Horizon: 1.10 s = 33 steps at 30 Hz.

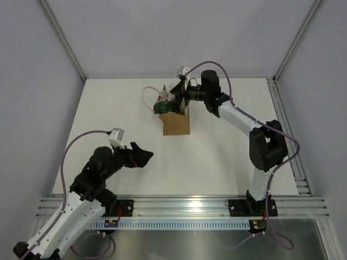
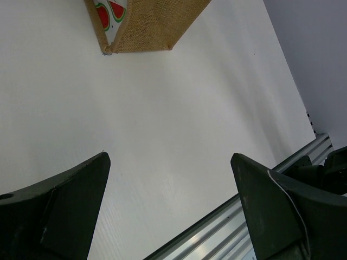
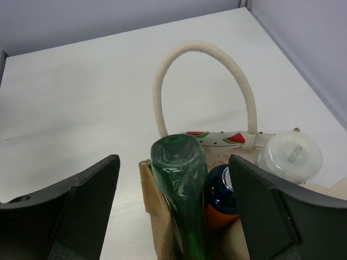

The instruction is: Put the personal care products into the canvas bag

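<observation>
Left fingers (image 2: 65, 206) are spread wide w/ nothing btwn them, hanging over the white desk (image 1: 217, 162) at front-left, well apart from the canvas bag (image 1: 177, 123). The bag stands upright toward the back-centre of the desk, plain tan side facing the arm bases. The left wrist cam catches a white panel w/ watermelon print (image 2: 108, 11) on the adjoining side. One white rope handle (image 3: 203, 81) arches up at the bag's far edge in the right wrist view. Inside the bag, L to R in that view:

- **Green translucent bottle** (image 3: 179, 184): long axis near upright, flat oval end pointing up, sticking well above the rim. It sits close to the bag's left wall.
- **Blue bottle** (image 3: 221, 189): has an orange band, is upright and lower than the green one. It sits just beside the green one and looks to be touching it.
- **Frosted-clear round top** (image 3: 290, 157): faces up w/ a small label on it. Its body is hidden, so can't tell what kind of container it is.

Right fingers (image 3: 271, 216) are also spread wide, poised over the bag mouth, one each side of the green and blue bottles, gripping neither.
</observation>
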Each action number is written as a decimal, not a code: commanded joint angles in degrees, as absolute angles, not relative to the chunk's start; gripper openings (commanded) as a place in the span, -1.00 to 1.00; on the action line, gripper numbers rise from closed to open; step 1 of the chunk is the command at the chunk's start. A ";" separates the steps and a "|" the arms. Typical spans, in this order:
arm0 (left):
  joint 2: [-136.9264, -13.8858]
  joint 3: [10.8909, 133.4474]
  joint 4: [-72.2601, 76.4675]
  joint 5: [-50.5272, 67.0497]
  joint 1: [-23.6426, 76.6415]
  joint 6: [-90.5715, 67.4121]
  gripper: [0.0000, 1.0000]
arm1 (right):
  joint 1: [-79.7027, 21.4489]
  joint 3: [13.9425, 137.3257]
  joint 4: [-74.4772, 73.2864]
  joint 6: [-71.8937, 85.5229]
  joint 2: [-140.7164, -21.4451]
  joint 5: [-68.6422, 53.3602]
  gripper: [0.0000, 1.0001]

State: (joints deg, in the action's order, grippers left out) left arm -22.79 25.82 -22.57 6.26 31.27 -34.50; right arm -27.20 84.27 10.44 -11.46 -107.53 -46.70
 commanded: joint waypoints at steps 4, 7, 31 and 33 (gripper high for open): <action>-23.64 25.75 -18.46 6.94 31.46 -33.22 0.98 | -26.72 90.07 3.98 -16.07 -102.57 -52.02 0.86; -24.08 26.19 -19.07 5.46 31.46 -32.44 0.98 | -26.54 96.38 -8.66 -19.85 -101.26 -56.76 0.88; -21.00 38.58 -31.29 -12.83 31.46 -25.05 0.97 | -10.90 64.25 -29.35 -2.90 -53.10 11.51 0.99; -21.53 38.85 -31.29 -12.22 31.46 -24.96 0.98 | -10.81 63.90 -30.06 -4.30 -52.12 11.25 0.99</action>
State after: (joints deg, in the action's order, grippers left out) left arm -20.82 36.73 -31.90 -10.74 31.27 -26.44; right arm -10.81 64.25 -30.09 -2.20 -54.02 5.61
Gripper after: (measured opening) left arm 0.985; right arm 0.993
